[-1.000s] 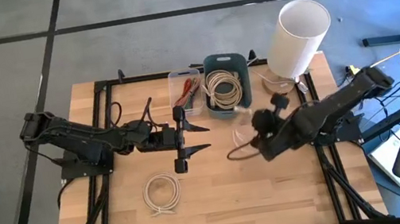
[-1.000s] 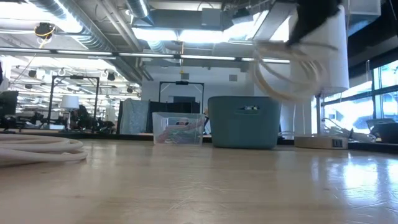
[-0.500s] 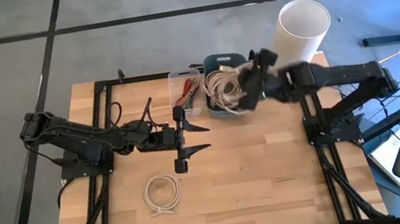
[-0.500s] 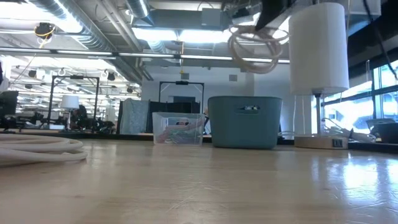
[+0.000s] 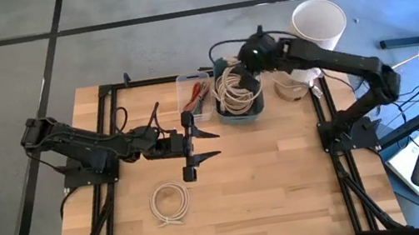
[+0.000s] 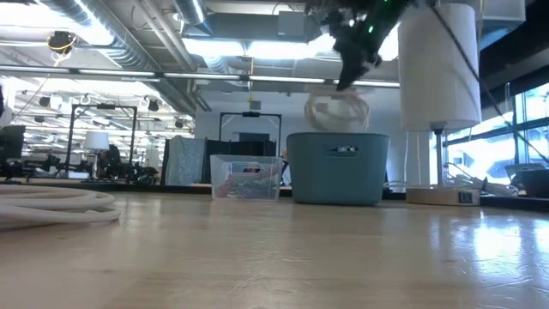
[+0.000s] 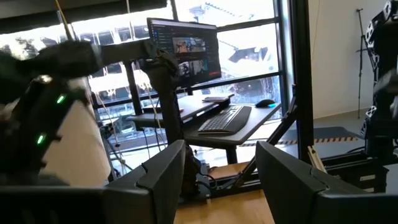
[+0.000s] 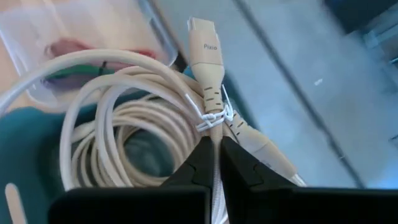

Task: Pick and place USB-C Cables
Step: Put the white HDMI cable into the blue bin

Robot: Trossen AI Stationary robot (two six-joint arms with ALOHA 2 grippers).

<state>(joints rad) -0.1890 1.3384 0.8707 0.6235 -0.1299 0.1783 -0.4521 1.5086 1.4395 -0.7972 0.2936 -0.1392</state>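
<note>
**Right arm carries a coil over the teal bin**

At the table's 9 o'clock side the left gripper (image 5: 197,147) waits as before, its fingers spread apart and empty. A cream coil (image 5: 170,202) lies flat toward 7 o'clock, unmoved. Toward 12 o'clock sits a clear box (image 5: 194,94) with coloured bundles (image 5: 196,96). Just right of it, the right gripper (image 5: 247,75), over the table's middle a second ago, now hangs above the teal bin (image 5: 256,113), fingers clamped on a cream-white coiled cable (image 8: 118,112) dangling over the coils inside.
</note>
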